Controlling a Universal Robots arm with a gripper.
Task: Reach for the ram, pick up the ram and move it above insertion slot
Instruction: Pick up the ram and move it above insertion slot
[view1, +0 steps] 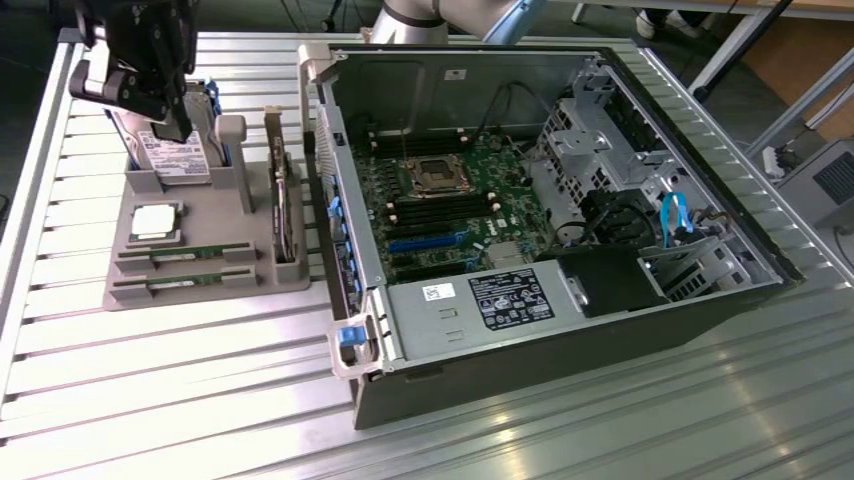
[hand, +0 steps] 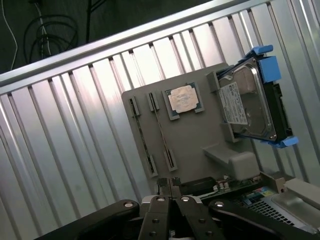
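Two ram sticks lie edge-up in the slots of a grey holder (view1: 207, 300). They are thin green strips, one (view1: 187, 252) just behind the other (view1: 187, 284). In the wrist view they are narrow lines (hand: 142, 137) (hand: 161, 134) beside the square silver processor (hand: 182, 98). My gripper (view1: 171, 126) hangs high over the holder's far end, in front of the hard drive (view1: 167, 160). Its black fingers (hand: 159, 207) are pressed together, shut on nothing, well apart from the ram. Long black insertion slots (view1: 447, 212) show on the motherboard beside the processor socket.
The open computer case (view1: 667, 290) fills the exterior view's right, with a power supply (view1: 507, 300) at its near end. A card (view1: 280, 200) stands upright on the holder beside the case wall. The hard drive has a blue carrier (hand: 270, 60). All stand on a ribbed metal table (view1: 174, 390).
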